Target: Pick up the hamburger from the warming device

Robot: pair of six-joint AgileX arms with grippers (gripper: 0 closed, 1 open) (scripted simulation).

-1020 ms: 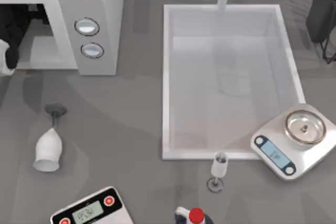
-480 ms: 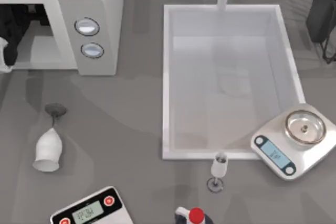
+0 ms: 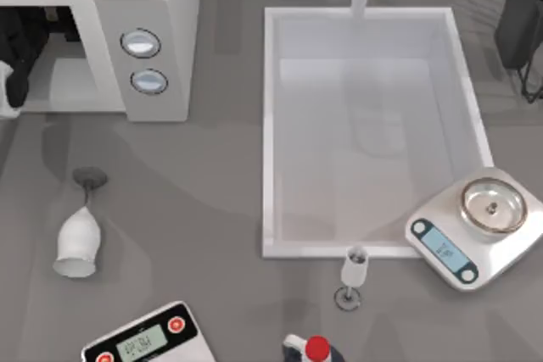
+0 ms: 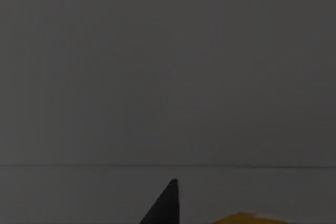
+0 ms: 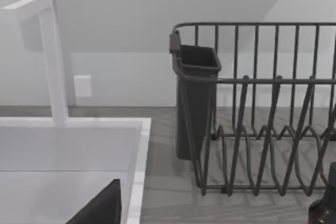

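Step in hand, as I judge it: reach into the warming device (image 3: 127, 6), which sits at the desk's (image 3: 195, 209) far-left corner, open cavity facing the near edge, knob panel on the right side of its front. Left arm is inside that cavity at the desk's left edge; dark arm links visible in the opening, so the left claw (image 3: 17, 48) is working in there. Cannot tell whether its fingers are open or closed.

Left wrist view is dim: flat grey interior wall, one dark fingertip (image 4: 167, 203) poking in at the frame edge, and a sliver of the hamburger (image 4: 247, 219) just beside that tip, tan-yellow top only. So the hamburger is inside the warming device, close under the claw, slightly off to one side of the finger. Contact not confirmable.

Next move, my read: centre the fingers over the bun, close, then pull straight out through the opening without clipping the cavity roof or the front frame. Bun looks soft and round, so a light squeeze should do.

Right arm parked at the desk's far-right corner by the dish rack (image 5: 262, 108), right claw (image 3: 522, 23) idle; its finger state also not visible.
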